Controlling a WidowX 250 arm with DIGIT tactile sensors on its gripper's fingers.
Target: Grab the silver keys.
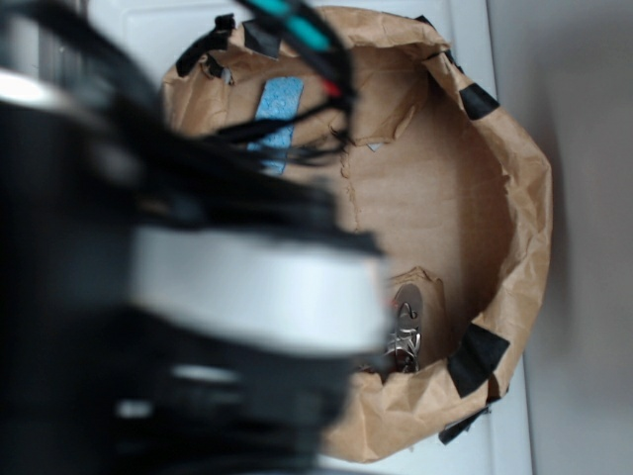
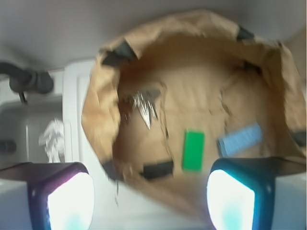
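pincer (image 2: 151,201) is spread wide and empty above the paper bag (image 2: 98,103), probably lining up, since the silver keys (image 2: 144,105) sit inside by its left wall, apart from the green block (image 2: 193,150)

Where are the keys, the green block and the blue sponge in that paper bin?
silver keys (image 2: 144,106): wrist view, on the fanned key blades.
green block (image 2: 193,150): wrist view, on the middle of its flat top face.
blue sponge (image 2: 240,139): wrist view, on the middle of its long face.
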